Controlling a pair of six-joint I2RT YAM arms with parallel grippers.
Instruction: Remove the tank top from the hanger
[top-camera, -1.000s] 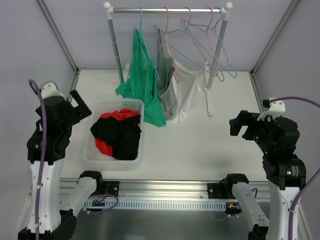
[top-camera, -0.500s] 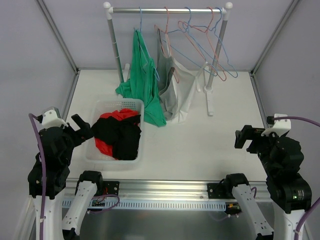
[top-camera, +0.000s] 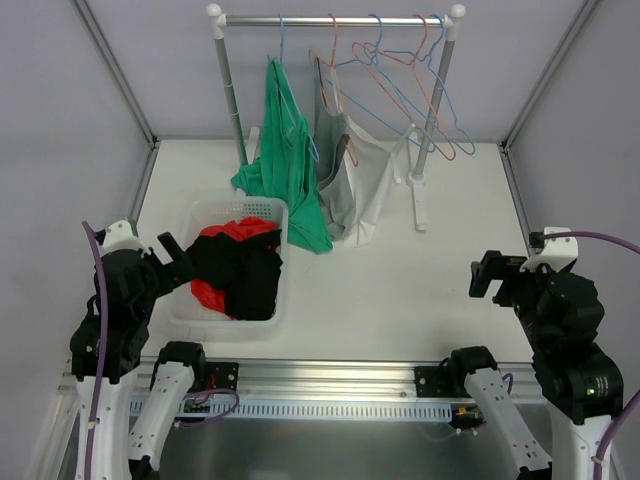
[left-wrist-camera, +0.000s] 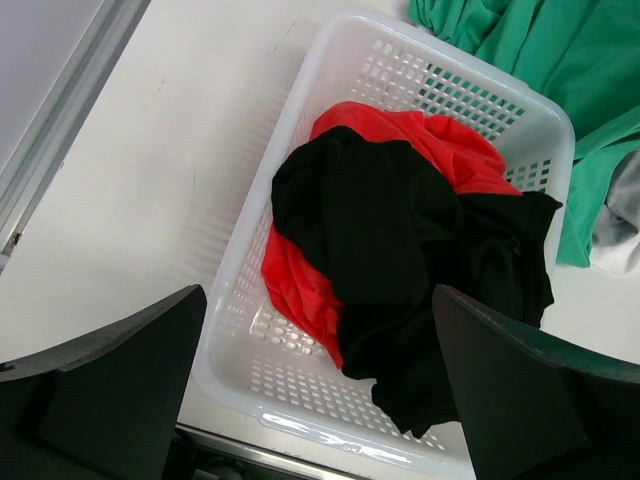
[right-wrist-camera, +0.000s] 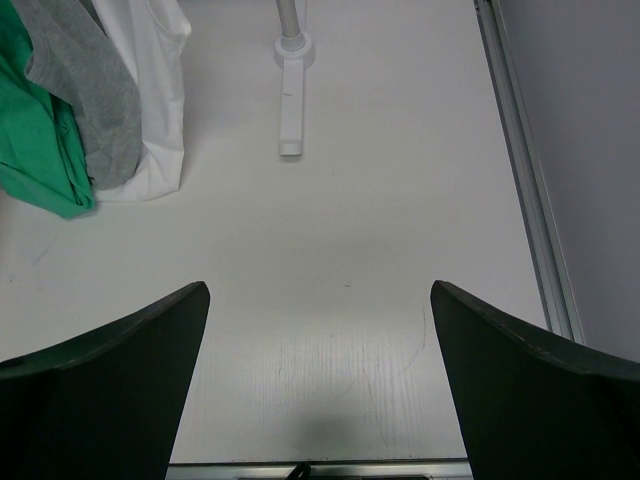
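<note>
Left gripper (top-camera: 172, 254) and right gripper (top-camera: 490, 276) are open, empty; the green tank top (top-camera: 290, 175) hangs vertically on its hanger (top-camera: 281, 40), far ahead, nearer the left one.

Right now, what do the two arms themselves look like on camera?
The left arm and right arm both have black housings, white link sections and a white cap near the wrist. A purple cable loops along each. The jaws are black, broad and wedge-shaped.
</note>
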